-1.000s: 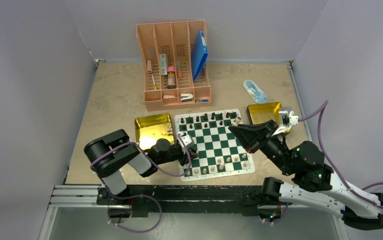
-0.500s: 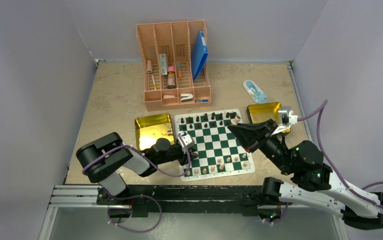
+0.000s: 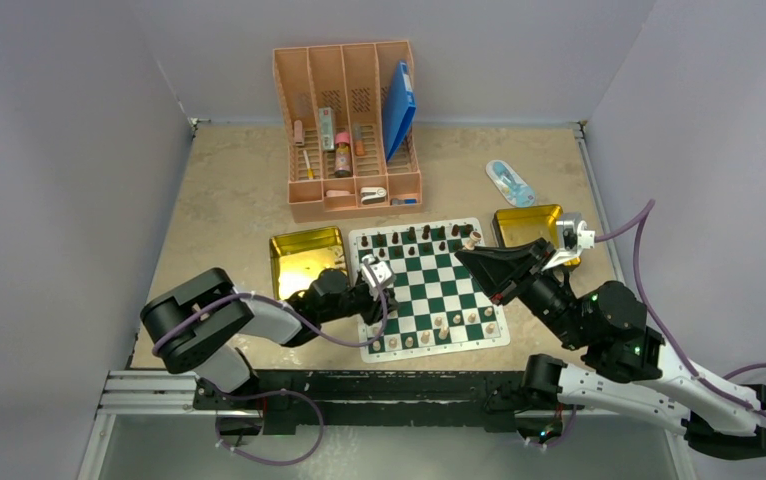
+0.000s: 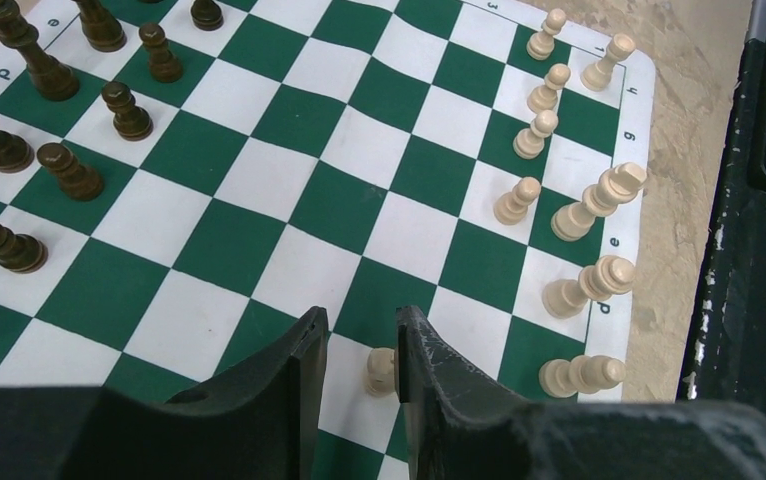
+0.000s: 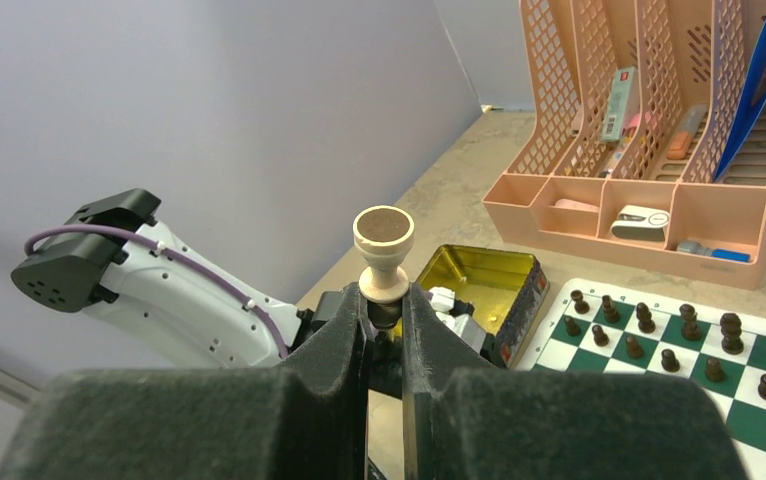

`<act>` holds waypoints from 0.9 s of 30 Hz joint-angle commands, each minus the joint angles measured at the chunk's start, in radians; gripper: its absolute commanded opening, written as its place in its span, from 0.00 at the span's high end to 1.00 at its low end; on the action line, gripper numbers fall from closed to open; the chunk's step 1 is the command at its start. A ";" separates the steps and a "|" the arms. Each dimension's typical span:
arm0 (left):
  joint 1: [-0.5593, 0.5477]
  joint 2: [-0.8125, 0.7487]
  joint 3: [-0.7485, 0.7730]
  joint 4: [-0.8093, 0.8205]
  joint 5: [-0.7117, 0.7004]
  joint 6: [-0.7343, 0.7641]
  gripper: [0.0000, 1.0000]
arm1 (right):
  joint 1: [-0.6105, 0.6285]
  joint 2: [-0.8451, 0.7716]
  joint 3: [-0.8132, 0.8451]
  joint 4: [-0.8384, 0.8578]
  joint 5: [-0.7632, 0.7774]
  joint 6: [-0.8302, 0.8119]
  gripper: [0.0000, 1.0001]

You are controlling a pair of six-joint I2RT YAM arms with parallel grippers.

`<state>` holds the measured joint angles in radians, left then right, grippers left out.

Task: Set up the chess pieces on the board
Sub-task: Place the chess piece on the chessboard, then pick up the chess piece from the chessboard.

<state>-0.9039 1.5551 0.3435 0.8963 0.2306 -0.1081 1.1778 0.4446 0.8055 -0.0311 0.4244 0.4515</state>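
The board (image 3: 429,285) lies between my two arms. Dark chess pieces (image 3: 424,238) fill its far rows and pale ones (image 3: 449,325) stand along the near rows. My left gripper (image 3: 375,272) hovers low over the board's left edge. In the left wrist view its jaws (image 4: 359,325) stand open around a pale pawn (image 4: 381,370) that rests upright on a white square, close to the right finger and clear of the left one. My right gripper (image 3: 471,260) is raised over the board's right side, shut on a pale piece (image 5: 383,255) whose round base points up.
One gold tin (image 3: 306,262) sits left of the board and another (image 3: 527,225) at its far right corner. A pink organiser (image 3: 351,130) with a blue folder stands at the back. A small blue packet (image 3: 510,182) lies right of it.
My left gripper's jaws have parted a little around the pale pawn, and its elbow has swung left. The right arm has not moved.
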 commanded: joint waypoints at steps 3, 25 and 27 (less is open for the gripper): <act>-0.017 -0.044 0.043 -0.091 -0.004 0.036 0.69 | 0.005 -0.006 0.029 0.053 -0.007 -0.013 0.90; -0.039 -0.107 0.170 -0.376 -0.051 0.025 0.60 | 0.004 -0.008 0.026 0.051 -0.019 -0.011 0.90; -0.045 -0.106 0.182 -0.405 -0.050 0.027 0.60 | 0.005 -0.008 0.027 0.051 -0.021 -0.013 0.90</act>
<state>-0.9360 1.4727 0.4770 0.5495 0.1947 -0.0856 1.1778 0.4442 0.8055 -0.0311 0.4229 0.4515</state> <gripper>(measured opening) 0.397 0.112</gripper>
